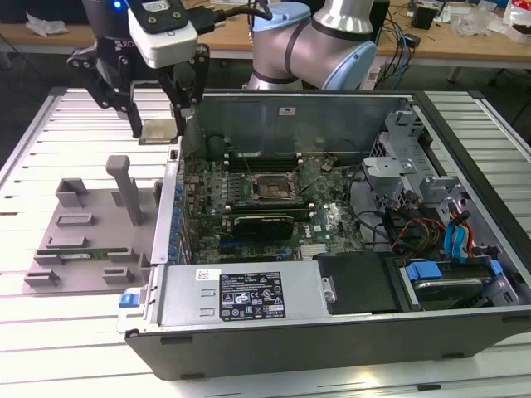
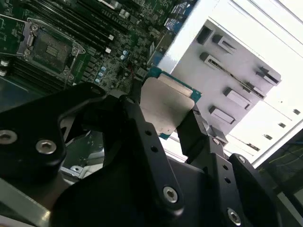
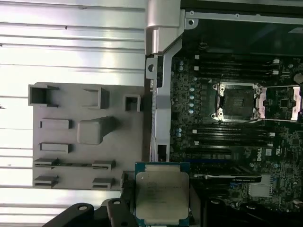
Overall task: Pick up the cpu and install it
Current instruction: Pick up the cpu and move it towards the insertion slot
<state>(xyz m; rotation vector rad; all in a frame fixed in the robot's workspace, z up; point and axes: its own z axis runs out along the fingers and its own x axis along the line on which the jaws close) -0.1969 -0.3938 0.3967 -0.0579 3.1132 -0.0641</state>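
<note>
Closest to the lens in both wrist views are the end effector's (image 2: 165, 113) black linkages. They eat up a good chunk of the shot, so the fingertips are mostly tucked behind the part. It's clamped on the cpu (image 3: 162, 196), pinching two opposite edges, with the silver lid showing. The underside is hidden, and one edge is cut off in the first wrist view.

From the exterior view the cpu hangs roughly level in the air, just outside the computer case's (image 1: 332, 336) wall on the exterior view's left, toward the far corner. The grey parts holder (image 1: 83, 236) lies on the slatted desk (image 1: 50, 348) below and nearer.

That upright wall stands between the cpu and the socket (image 3: 235, 100), which sits uncovered mid-motherboard, well apart toward the exterior view's right. Room there is tight-ish: memory slots flank the socket, and a black card (image 1: 264, 222) lies just on its near side. The robot arm's (image 1: 319, 41) base is hidden behind the case's far wall.
</note>
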